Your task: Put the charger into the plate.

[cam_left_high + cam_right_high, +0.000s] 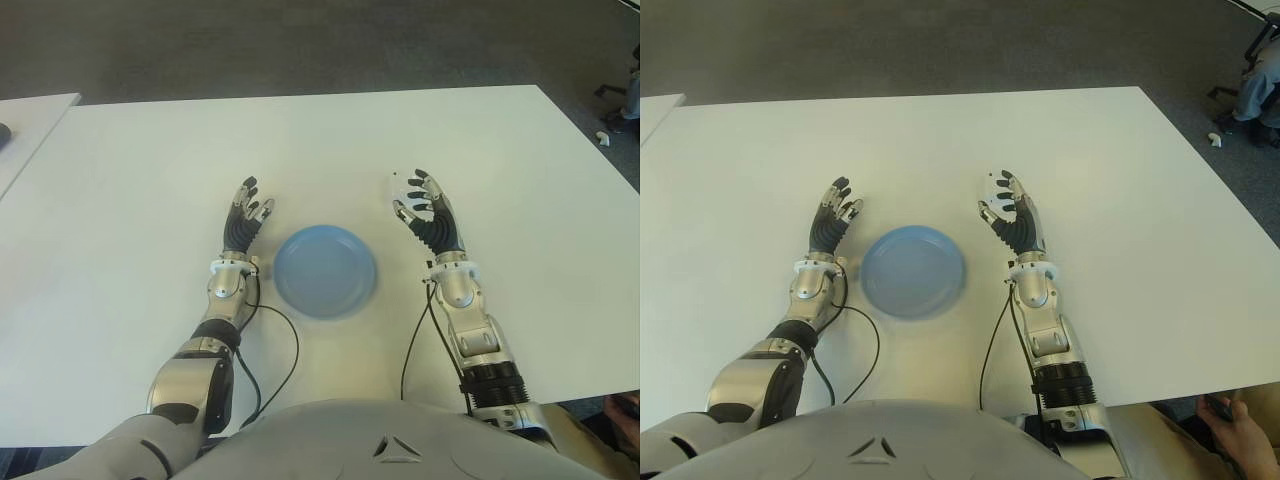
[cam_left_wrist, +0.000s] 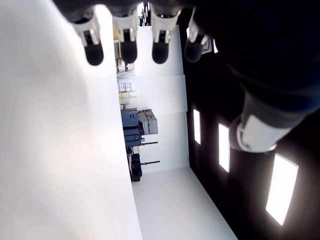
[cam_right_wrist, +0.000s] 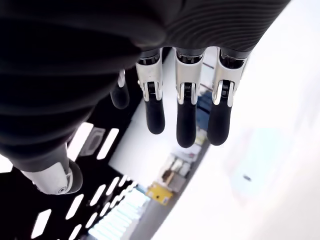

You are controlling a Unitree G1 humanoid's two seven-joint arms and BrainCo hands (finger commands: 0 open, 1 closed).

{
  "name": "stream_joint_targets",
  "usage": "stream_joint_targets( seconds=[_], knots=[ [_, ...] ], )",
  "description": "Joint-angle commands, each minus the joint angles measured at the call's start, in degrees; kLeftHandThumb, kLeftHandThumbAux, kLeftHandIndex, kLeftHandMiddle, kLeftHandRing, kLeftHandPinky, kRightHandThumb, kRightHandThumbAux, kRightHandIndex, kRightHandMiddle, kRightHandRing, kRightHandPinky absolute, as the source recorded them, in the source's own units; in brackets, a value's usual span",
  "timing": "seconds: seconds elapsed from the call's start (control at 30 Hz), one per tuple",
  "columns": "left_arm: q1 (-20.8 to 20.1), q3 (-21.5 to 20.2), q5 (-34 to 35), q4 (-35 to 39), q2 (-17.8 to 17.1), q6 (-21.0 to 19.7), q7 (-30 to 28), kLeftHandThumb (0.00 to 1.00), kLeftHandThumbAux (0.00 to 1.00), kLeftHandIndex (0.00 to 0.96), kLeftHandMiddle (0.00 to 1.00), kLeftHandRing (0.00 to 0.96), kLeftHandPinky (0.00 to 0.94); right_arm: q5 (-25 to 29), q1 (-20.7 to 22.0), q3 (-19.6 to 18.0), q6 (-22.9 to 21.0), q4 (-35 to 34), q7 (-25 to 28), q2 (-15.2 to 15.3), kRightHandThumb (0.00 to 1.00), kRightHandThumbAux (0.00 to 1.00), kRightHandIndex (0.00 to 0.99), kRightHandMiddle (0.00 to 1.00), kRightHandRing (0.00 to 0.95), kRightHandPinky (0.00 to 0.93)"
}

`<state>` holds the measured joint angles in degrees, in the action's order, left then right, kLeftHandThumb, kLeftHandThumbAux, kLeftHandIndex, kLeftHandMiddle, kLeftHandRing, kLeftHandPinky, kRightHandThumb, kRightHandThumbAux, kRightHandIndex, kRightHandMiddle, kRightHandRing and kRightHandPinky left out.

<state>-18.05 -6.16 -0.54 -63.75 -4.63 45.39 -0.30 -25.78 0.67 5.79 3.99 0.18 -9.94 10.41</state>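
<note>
Right hand [image 1: 424, 205] open beside white charger [image 1: 398, 182], orientation unclear

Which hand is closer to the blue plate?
The left hand, just off the round blue plate's left rim; the right hand shows farther from its right rim.

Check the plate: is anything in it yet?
Empty. The blue plate shows only its bare surface, lying between the open left hand and right hand.

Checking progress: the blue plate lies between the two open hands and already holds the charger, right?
Not quite: the plate between the left hand and right hand is empty, as the left eye view shows.
</note>
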Motion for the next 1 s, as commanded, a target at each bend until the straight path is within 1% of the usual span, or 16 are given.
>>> stream_joint_targets(
  seconds=[0.03,0.2,0.3,0.37,0.53,0.63,0.7,0.8,0.97,1.0],
  knots=[
    [8.3,0.3,-0.4,-7.4,2.6,-3.6,-1.4,0.124,0.598,0.004,0.060,0.068,0.101,-2.5,1.5,0.3,-0.6,-2.9,1.5,2.7,0.431,0.539,0.097,0.213,0.290,0.366],
    [8.2,0.1,-0.2,-7.5,2.8,-3.8,-1.5,0.127,0.602,0.005,0.059,0.068,0.103,-3.1,3.2,0.0,-0.3,-3.4,2.6,4.6,0.407,0.536,0.101,0.218,0.283,0.350],
    [8.1,0.0,-0.3,-7.6,2.9,-3.9,-1.3,0.126,0.600,0.007,0.063,0.072,0.110,-3.1,5.8,-0.2,0.8,-1.6,2.6,5.9,0.408,0.536,0.104,0.219,0.282,0.357],
    [8.1,0.1,-0.4,-7.6,3.0,-4.0,-0.9,0.124,0.597,0.009,0.066,0.075,0.114,-3.3,7.7,-0.1,2.5,0.9,1.8,6.8,0.416,0.535,0.105,0.219,0.282,0.361],
    [8.0,0.2,-0.7,-7.7,3.0,-4.0,-0.3,0.120,0.588,0.013,0.072,0.081,0.115,-3.7,13.3,0.3,8.8,11.8,-1.4,9.0,0.434,0.533,0.109,0.218,0.281,0.358],
    [8.1,0.4,-1.0,-7.8,3.0,-3.9,0.1,0.117,0.584,0.015,0.074,0.082,0.114,-3.9,15.6,0.6,12.5,17.4,-3.3,10.1,0.445,0.532,0.112,0.216,0.282,0.356],
    [8.0,0.4,-1.1,-7.8,3.0,-3.9,0.2,0.117,0.581,0.015,0.076,0.084,0.117,-4.1,16.8,0.8,14.1,20.0,-4.2,10.6,0.450,0.531,0.112,0.214,0.282,0.357],
    [8.0,0.5,-1.2,-7.8,2.9,-3.9,0.6,0.116,0.578,0.017,0.077,0.084,0.114,-4.9,19.9,1.4,16.6,25.9,-6.3,11.5,0.458,0.530,0.113,0.209,0.276,0.349],
    [7.9,0.4,-1.2,-7.8,2.9,-4.0,0.7,0.116,0.576,0.018,0.078,0.085,0.113,-6.3,23.8,2.7,19.1,33.2,-9.2,12.3,0.471,0.527,0.107,0.193,0.253,0.315],
    [7.9,0.4,-1.2,-7.8,2.9,-4.0,0.6,0.115,0.577,0.018,0.077,0.085,0.112,-7.1,25.5,3.3,19.4,36.1,-10.2,12.6,0.472,0.527,0.105,0.190,0.249,0.310]
  ],
)
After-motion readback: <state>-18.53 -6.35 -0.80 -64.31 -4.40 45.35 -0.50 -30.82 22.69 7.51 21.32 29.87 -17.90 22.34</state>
